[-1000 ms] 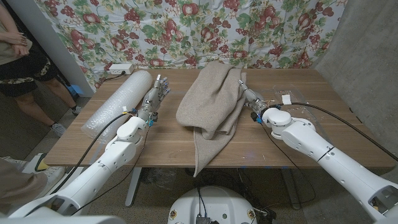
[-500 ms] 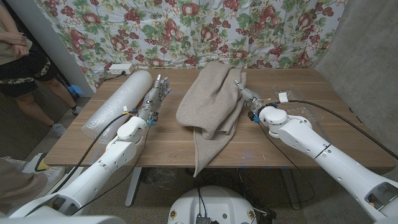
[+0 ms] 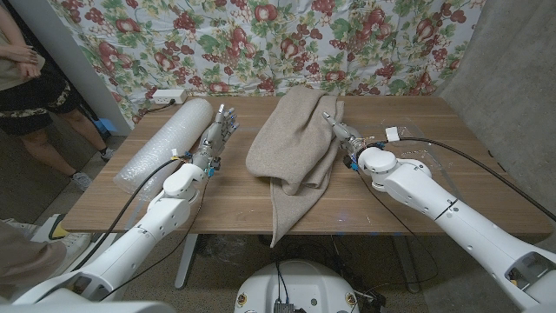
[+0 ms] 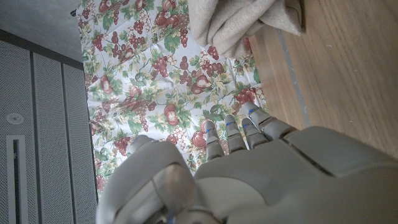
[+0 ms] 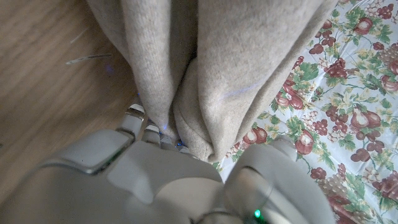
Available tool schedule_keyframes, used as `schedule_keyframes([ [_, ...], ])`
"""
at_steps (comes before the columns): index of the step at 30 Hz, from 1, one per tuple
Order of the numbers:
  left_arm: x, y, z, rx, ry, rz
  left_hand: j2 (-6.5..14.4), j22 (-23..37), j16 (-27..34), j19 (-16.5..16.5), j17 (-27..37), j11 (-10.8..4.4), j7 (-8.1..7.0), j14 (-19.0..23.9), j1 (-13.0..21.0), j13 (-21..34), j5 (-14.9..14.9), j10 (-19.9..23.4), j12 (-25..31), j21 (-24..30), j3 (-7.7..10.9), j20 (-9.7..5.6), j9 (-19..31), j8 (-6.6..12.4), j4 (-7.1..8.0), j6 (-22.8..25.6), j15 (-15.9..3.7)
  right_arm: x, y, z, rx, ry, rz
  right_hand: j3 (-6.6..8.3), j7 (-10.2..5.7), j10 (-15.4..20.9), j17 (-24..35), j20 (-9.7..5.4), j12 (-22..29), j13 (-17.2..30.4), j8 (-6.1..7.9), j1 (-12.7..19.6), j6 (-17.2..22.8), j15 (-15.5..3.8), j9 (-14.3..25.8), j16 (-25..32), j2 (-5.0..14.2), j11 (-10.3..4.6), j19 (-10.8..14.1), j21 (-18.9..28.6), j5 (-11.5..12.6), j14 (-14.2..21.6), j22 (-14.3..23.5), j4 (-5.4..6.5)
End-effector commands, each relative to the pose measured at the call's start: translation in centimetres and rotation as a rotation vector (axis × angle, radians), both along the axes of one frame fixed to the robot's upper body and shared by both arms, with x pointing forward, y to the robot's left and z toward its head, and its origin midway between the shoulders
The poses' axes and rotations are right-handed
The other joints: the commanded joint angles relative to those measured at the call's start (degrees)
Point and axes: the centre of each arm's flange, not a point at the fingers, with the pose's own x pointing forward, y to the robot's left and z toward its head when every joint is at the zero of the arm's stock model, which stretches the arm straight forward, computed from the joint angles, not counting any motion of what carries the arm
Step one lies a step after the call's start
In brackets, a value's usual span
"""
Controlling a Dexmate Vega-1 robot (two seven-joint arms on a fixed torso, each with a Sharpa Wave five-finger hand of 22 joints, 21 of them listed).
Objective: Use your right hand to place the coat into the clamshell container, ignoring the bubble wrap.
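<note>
The beige coat lies bunched in the middle of the wooden table, one end hanging over the front edge. My right hand is at the coat's right edge. In the right wrist view its fingers push into a fold of the coat with the thumb apart beside it; no closed grip shows. The clear clamshell container sits just right of that hand, partly behind my right arm. My left hand stands with fingers straight, holding nothing, between the coat and the bubble wrap roll.
The bubble wrap roll lies slantwise on the table's left part. A white power strip sits at the back left edge. A floral cloth hangs behind the table. A person stands at the far left.
My right hand and forearm have slid left and a little farther back, closing in on the coat's right edge. The coat and my left hand have stayed put.
</note>
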Motion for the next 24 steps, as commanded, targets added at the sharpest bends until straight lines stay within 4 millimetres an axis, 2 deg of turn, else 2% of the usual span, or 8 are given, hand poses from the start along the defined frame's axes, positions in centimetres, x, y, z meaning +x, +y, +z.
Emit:
schedule_keyframes([
  [1, -0.2, 0.3, -0.1, 0.002, -0.004, 0.004, 0.2, 0.2, 0.4, -0.2, 0.2, -0.20, 0.03, -0.2, 0.3, 0.3, -0.1, 0.4, 0.3, 0.4, -0.28, -2.88, 0.3, 0.14, -0.17, 0.7, -3.36, 0.0, 0.9, 0.0, -0.020, 0.015, -0.042, 0.29, 5.13, -2.3, 0.2, 0.04, -0.1, 0.4, -0.02, 2.3, -2.2, 0.40, 0.1, 0.0, 0.31, -0.17, 7.4, 0.8, 0.4, 5.3, 0.1, -0.44],
  [3, -0.2, 0.4, -0.1, 0.002, -0.004, 0.003, 0.2, 0.2, 0.4, -0.2, 0.2, -0.19, 0.01, -0.2, 0.3, 0.3, -0.1, 0.5, 0.4, 0.4, -0.28, -2.87, 0.3, 0.12, -0.16, 0.7, -3.36, 0.0, 1.0, 0.0, -0.021, 0.019, -0.048, 0.05, 5.11, -2.9, 0.2, -0.58, 0.0, 0.4, -0.27, 3.0, -2.3, 0.43, 0.1, -0.1, 0.27, -0.22, 9.6, 0.9, 0.4, 6.6, 0.2, -0.52],
  [5, -0.2, 0.4, -0.2, 0.001, -0.002, 0.002, 0.2, 0.2, 0.4, -0.2, 0.2, -0.08, -0.01, -0.2, 0.2, 0.3, -0.1, 0.6, 0.4, 0.4, -0.29, -2.86, 0.3, 0.08, -0.16, 0.7, -3.35, 0.0, 1.2, 0.1, -0.024, 0.021, -0.048, 0.03, 5.11, -2.9, 0.2, -0.74, 0.0, 0.4, -0.29, 3.2, -2.4, 0.42, 0.1, -0.1, 0.22, -0.22, 10.4, 1.1, 0.5, 6.9, 0.2, -0.59],
  [11, -0.1, 0.3, -0.3, -0.001, 0.000, -0.002, 0.1, 0.2, 0.4, -0.2, 0.2, -0.05, -0.07, -0.2, 0.2, 0.3, -0.1, 0.5, 0.4, 0.4, -0.31, -2.86, 0.3, 0.04, -0.16, 0.7, -3.31, -0.1, 1.8, 0.2, -0.036, 0.025, -0.049, -0.02, 5.13, -2.7, 0.2, -0.76, 0.1, 0.4, -0.26, 3.2, -2.3, 0.40, 0.1, 0.0, 0.20, -0.20, 10.6, 1.0, 0.5, 7.2, 0.2, -0.57],
  [19, -0.1, 0.5, -0.5, -0.002, 0.002, 0.001, 0.1, 0.2, 0.4, -0.2, 0.2, -0.11, -0.11, -0.2, 0.2, 0.3, -0.1, 0.5, 0.3, 0.4, -0.33, -2.88, 0.3, 0.01, -0.16, 0.8, -3.36, 0.1, 2.4, 0.3, -0.048, 0.040, -0.040, 0.01, 5.15, -1.9, 0.2, -1.81, 0.3, 0.5, -0.22, 3.4, -2.3, 0.21, 0.1, 0.3, 0.34, -0.08, 11.6, 1.3, 0.5, 8.3, 0.3, -0.57],
  [24, -0.2, 0.5, -0.5, -0.003, -0.001, 0.002, 0.1, 0.2, 0.4, -0.2, 0.2, -0.07, -0.25, -0.2, 0.1, 0.3, -0.2, 0.5, 0.3, 0.4, -0.34, -2.90, 0.3, -0.01, -0.16, 0.8, -3.41, 0.1, 2.6, 0.3, -0.064, 0.057, -0.050, 0.04, 5.17, -1.8, 0.3, -1.83, 0.4, 0.5, -0.21, 3.4, -2.3, 0.18, 0.1, 0.3, 0.44, -0.08, 11.6, 1.3, 0.5, 8.5, 0.4, -0.53],
])
